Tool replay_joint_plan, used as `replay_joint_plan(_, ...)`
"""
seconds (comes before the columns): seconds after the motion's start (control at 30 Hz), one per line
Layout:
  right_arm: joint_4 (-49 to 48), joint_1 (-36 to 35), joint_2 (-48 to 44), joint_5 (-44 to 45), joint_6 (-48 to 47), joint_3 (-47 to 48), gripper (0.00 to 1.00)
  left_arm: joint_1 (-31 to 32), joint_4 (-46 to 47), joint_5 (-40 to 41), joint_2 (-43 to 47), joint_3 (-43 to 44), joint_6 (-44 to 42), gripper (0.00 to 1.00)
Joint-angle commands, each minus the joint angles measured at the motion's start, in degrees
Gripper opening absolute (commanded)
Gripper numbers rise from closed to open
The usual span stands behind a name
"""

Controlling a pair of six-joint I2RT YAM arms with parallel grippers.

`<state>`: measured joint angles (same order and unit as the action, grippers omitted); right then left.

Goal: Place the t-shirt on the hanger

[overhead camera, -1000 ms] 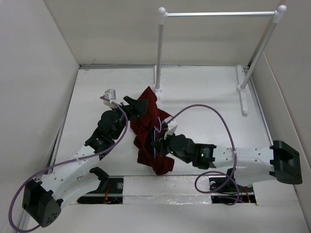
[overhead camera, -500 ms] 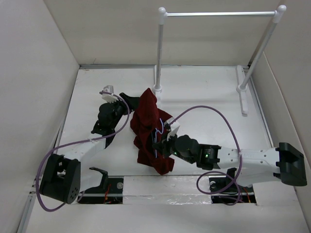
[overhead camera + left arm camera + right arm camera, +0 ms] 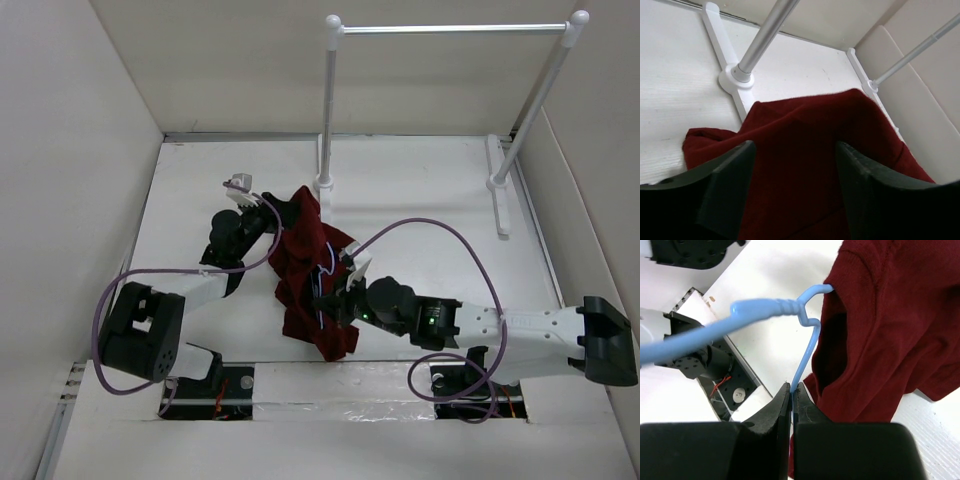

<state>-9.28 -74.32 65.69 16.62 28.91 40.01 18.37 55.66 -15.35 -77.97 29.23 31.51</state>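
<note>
The maroon t-shirt (image 3: 300,290) hangs bunched in the middle of the table. Part of it is draped over the light-blue hanger (image 3: 322,272). My right gripper (image 3: 322,297) is at the shirt's right side. In the right wrist view this right gripper (image 3: 791,386) is shut on the hanger's wire (image 3: 807,352), just below the twisted neck, with the t-shirt (image 3: 890,330) to the right of it. My left gripper (image 3: 283,212) is at the shirt's upper left corner. In the left wrist view my left gripper (image 3: 794,150) stands open, its fingers wide apart and astride the t-shirt (image 3: 805,125).
A tall white rack with a metal rail (image 3: 450,29) stands at the back. Its left post foot (image 3: 323,183) is just behind the shirt, and the same post (image 3: 762,40) shows close in the left wrist view. White walls enclose the table (image 3: 430,190).
My left gripper came down onto the shirt's upper edge, and the arm's elbow swung right. The right gripper still grips the hanger, barely shifted.
</note>
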Motion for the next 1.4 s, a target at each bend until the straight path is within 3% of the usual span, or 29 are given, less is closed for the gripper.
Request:
replay_joint_plan(0.0, -2.0, 0.4, -2.6, -1.3, -0.6, 1.4, 0.0, -0.2, 7.6, -2.4, -0.5, 2.5, 0.0, 0.58)
replay_joint_plan(0.07, -1.6, 0.4, -3.5, -1.9, -0.5, 1.0, 0.0, -0.2, 8.8, -3.4, -1.4, 2.8, 0.8, 0.54)
replay_joint_plan(0.13, -1.7, 1.2, -4.8, -3.4, -0.3, 0.8, 0.0, -0.2, 9.6, -6.2, -1.9, 3.5, 0.9, 0.39)
replay_joint_plan(0.17, -1.7, 1.7, -5.5, -3.7, -0.6, 0.8, 0.0, -0.2, 10.2, -8.0, -2.4, 4.2, 1.0, 0.24)
replay_joint_plan(0.3, -0.2, 1.7, -7.0, -3.7, -0.7, 0.8, 0.0, -0.2, 10.3, -7.3, -2.6, 4.9, 1.6, 0.0)
replay_joint_plan(0.5, 2.4, 2.3, -9.8, -4.8, -0.5, 0.5, 0.0, -0.2, 9.6, -5.5, -1.0, 5.2, 2.3, 0.0)
replay_joint_plan(0.7, 5.7, 2.8, -12.3, -10.0, -1.0, 0.8, 0.0, -0.2, 2.4, 0.1, 1.1, 7.4, 1.4, 0.0)
replay_joint_plan(0.87, 11.4, 3.5, -15.2, -13.5, -1.8, 2.8, 0.0, -0.2, 6.3, -1.2, 3.1, 4.0, 0.2, 0.0)
replay_joint_plan(0.97, 13.1, 5.5, -16.0, -16.1, -2.1, 3.5, 0.0, -0.2, 6.4, -1.8, 3.4, 2.8, 0.0, 0.23)
replay_joint_plan(1.0, 13.5, 6.2, -16.2, -16.2, -2.2, 3.7, 0.0, -0.2, 7.2, -2.0, 3.4, 1.7, -0.1, 0.36)
replay_joint_plan(1.1, 15.3, 6.8, -17.6, -16.2, -2.1, 4.4, 0.0, -0.8, 9.6, -3.8, 3.2, -0.2, 0.2, 0.55)
replay_joint_plan(1.23, 15.8, 9.1, -20.0, -20.3, -2.7, 4.7, 0.0, -2.2, 13.2, -6.8, 2.3, -2.8, 2.4, 0.72)
replay_joint_plan(1.37, 15.3, 10.6, -20.4, -22.9, -2.9, 4.8, 0.0, -2.8, 16.0, -11.1, -1.5, -2.4, 5.0, 0.77)
